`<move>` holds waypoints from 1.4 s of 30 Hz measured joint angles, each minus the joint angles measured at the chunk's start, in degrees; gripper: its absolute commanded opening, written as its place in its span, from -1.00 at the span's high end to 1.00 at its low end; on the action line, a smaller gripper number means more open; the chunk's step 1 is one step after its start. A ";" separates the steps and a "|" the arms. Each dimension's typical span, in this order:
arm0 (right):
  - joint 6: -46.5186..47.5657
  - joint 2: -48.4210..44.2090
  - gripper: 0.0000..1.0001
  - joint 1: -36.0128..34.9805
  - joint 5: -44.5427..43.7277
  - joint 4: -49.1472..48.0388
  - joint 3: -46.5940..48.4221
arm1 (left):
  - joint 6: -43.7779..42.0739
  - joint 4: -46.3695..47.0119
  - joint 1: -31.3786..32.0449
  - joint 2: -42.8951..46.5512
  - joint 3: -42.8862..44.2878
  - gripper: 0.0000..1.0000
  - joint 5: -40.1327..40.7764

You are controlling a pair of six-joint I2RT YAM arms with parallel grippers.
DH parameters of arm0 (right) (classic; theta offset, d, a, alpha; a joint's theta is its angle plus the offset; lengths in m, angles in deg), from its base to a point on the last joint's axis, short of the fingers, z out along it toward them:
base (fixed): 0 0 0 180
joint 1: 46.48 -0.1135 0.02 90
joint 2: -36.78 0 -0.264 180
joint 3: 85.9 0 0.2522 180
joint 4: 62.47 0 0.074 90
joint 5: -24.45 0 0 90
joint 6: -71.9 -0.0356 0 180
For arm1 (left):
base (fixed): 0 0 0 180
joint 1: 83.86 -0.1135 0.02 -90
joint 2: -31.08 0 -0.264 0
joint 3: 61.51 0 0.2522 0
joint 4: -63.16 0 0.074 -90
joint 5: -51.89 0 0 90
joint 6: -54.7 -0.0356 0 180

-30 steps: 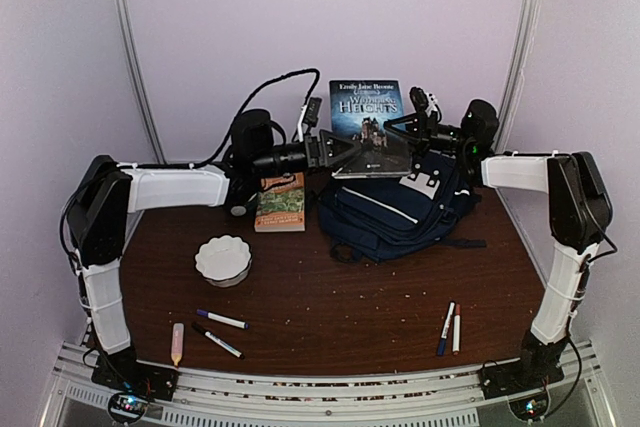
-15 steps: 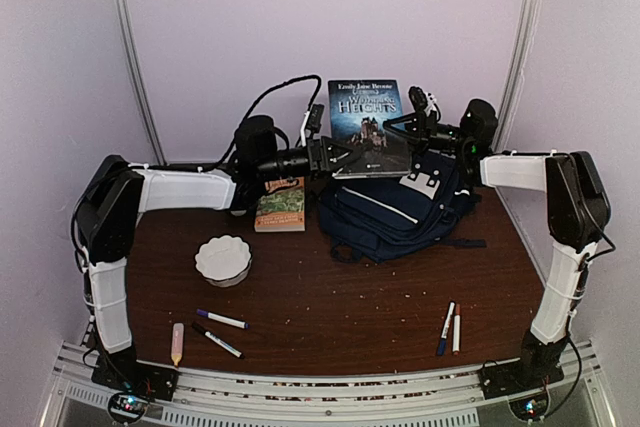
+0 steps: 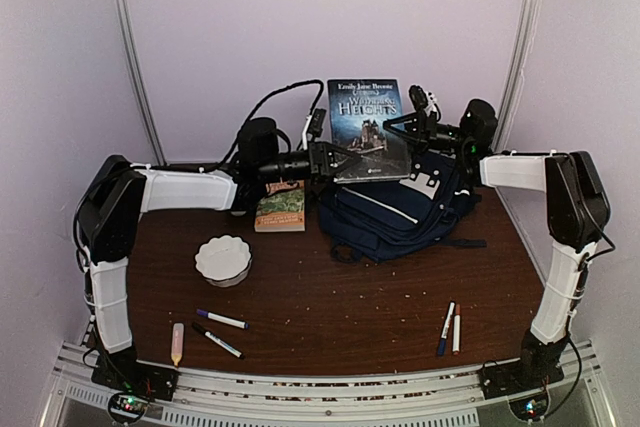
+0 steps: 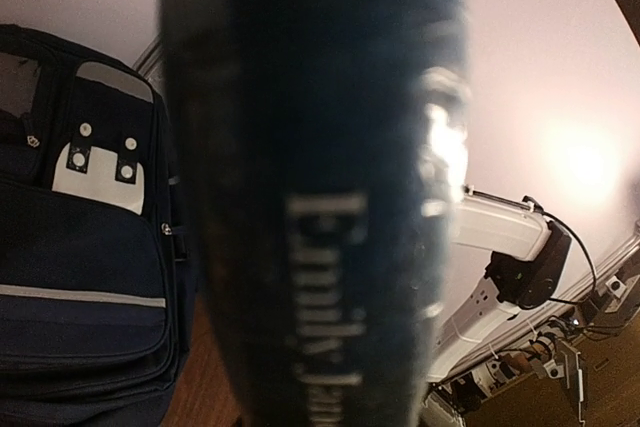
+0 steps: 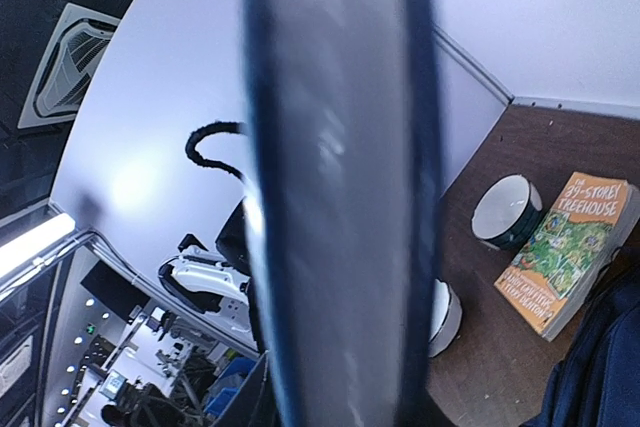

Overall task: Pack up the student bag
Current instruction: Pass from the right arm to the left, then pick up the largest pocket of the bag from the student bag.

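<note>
- The left fingers (image 3: 336, 154) clamp the lower left edge of the dark book (image 3: 367, 127), and the right fingers (image 3: 398, 127) pinch its right edge, holding it upright in the air.
- The student bag (image 3: 392, 209) lies on the worktop (image 3: 330, 297) just beneath.
- Likely step: loading the book. Next, both arms must lower it together into the bag's opening.

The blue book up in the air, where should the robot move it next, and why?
Probably ease the book down toward the backpack. The jaws of both arms grip it upright, just above the backpack's back edge, so a short lowering should start it in. Whether the top is open, I cannot tell.
</note>
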 measured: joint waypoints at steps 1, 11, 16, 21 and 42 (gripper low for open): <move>0.76 -0.02 0.17 0.02 -0.46 0.66 0.00 | -0.46 -0.76 0.00 0.00 -0.02 1.00 -0.28; 16.33 -4.33 -0.05 3.61 -3.58 18.73 -1.79 | -2.51 -6.97 -0.72 3.04 -5.11 1.00 -1.92; 31.10 -8.13 0.02 7.17 -7.54 34.91 -2.29 | -5.97 -13.94 -3.21 8.00 -7.19 1.00 -1.40; 51.67 -12.15 0.17 6.99 -17.20 53.92 -2.14 | -16.46 -28.65 -6.73 14.73 -7.15 1.00 1.88; 93.70 -4.81 0.45 -17.84 -53.88 86.93 0.31 | -35.01 -66.95 -16.87 22.51 -3.34 1.00 15.52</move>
